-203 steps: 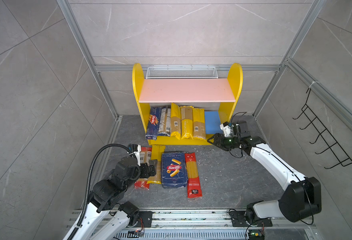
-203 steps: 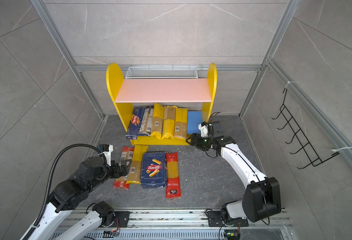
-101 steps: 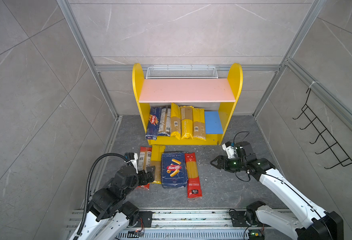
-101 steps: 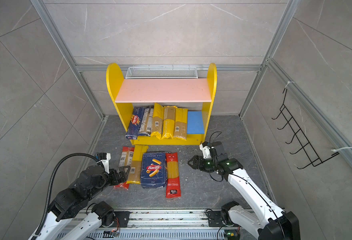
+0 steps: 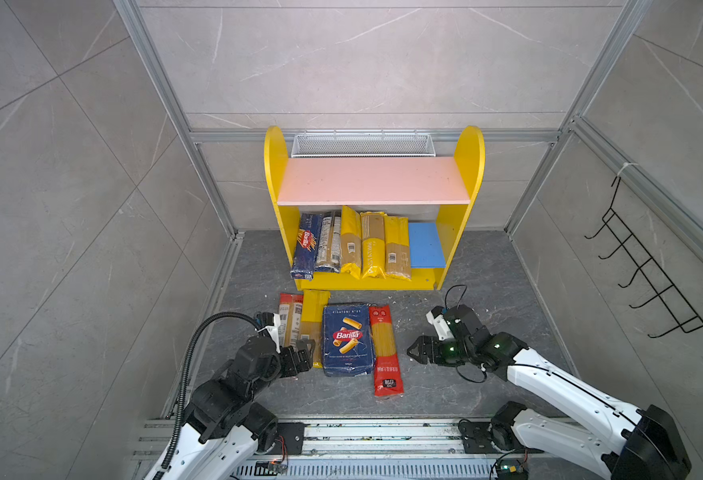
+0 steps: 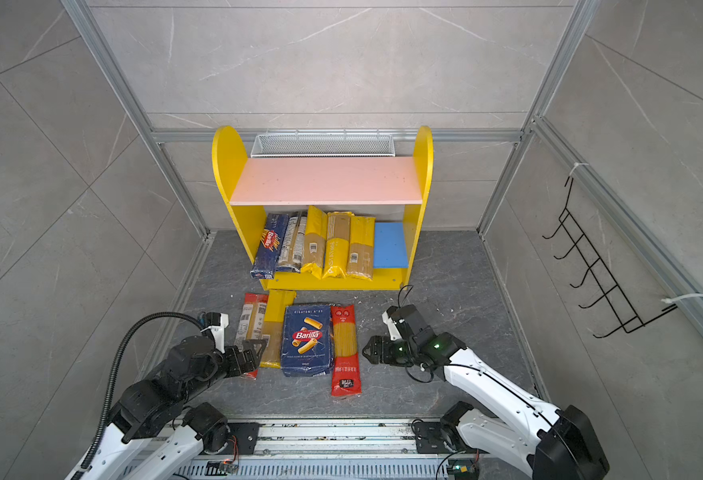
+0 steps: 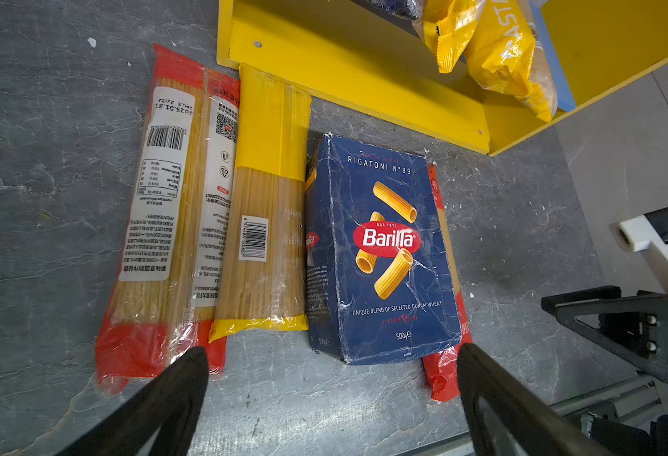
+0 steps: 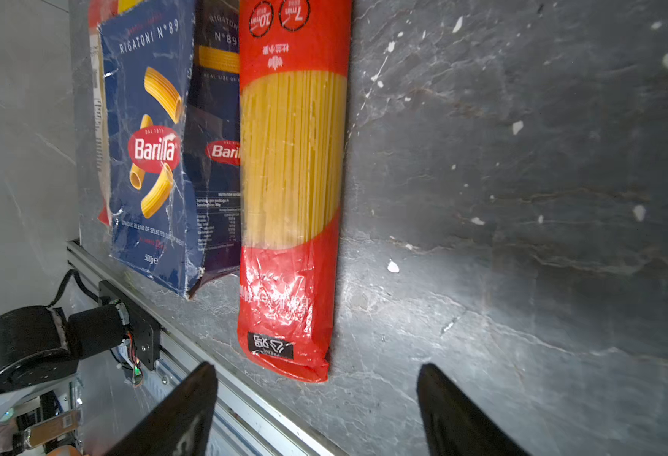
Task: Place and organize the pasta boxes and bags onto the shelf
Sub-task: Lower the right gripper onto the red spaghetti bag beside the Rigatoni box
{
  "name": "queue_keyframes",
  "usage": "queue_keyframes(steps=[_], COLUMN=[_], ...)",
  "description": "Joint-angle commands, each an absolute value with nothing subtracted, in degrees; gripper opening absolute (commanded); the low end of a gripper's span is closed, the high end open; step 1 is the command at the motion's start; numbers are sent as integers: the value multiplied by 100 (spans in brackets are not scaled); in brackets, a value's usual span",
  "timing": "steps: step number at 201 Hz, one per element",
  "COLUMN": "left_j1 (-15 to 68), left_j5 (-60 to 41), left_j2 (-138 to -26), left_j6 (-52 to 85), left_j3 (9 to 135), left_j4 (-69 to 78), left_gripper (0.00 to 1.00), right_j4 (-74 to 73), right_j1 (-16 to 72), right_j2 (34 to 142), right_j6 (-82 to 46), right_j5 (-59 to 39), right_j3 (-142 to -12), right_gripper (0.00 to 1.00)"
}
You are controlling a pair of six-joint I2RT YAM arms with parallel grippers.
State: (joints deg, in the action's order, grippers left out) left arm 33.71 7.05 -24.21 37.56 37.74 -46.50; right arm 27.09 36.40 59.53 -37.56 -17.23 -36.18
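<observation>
In both top views the small two-tier shelf with yellow rounded side panels (image 5: 275, 166) stands against the back wall. Five packs lie side by side on its blue lower board (image 5: 425, 245), starting at the left with the long narrow dark-blue Barilla spaghetti box (image 5: 307, 245). Blue shows only at the right end.

Four more packs lie in a row on the grey floor (image 5: 487, 270) in front of it:
- a left red-ended clear spaghetti bag (image 5: 289, 309)
- a yellow-ended spaghetti bag (image 5: 314, 320)
- the wide dark-blue Barilla rigatoni pack (image 5: 347, 338)
- a right red-ended spaghetti bag (image 5: 385, 349)

The left gripper (image 5: 304, 356) hangs over the near ends of the two leftmost bags. The right gripper (image 5: 413, 352) sits just right of the row, apart from it. A black wire hook rack (image 6: 590, 274) hangs on the right wall.

In the left wrist view, the left gripper's black fingers (image 7: 190, 379) are spread wide with nothing between them. The near ends of the yellow-ended spaghetti bag and the rigatoni pack lie just ahead. The rigatoni pack presses against the bags on both sides.

In the right wrist view, the right gripper's fingers (image 8: 443, 402) also stand apart and empty. The right red-ended spaghetti bag's near end is just ahead of them.
</observation>
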Motion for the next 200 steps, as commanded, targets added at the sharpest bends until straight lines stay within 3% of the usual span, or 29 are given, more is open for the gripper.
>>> queue_keyframes(steps=[1, 42, 117, 159, 200], left_j1=[3347, 3340, 3339, 3340, 3340], left_j5=[691, 826, 622, 664, 487], left_j2=[-2428, -2917, -5070, -5075, -5016], left_j6=[3819, 3832, 3696, 3698, 3631], left_j3=[3786, 3567, 3813, 3518, 3441], left_j4=[-4448, -4054, -2576, -1921, -2003], left_gripper=[100, 100, 100, 100, 100], right_j4=[2492, 2101, 1742, 1589, 1972], right_j1=[3841, 4216, 4725, 5120, 5742], right_j2=[6185, 6933, 8179, 8647, 9097], right_j6=[-3903, -3898, -3795, -3935, -4144], right_j5=[-1344, -1201, -844, -774, 88], right_j3=[-3601, -3678, -4139, -4423, -4786], right_gripper=[83, 84, 84, 84, 84])
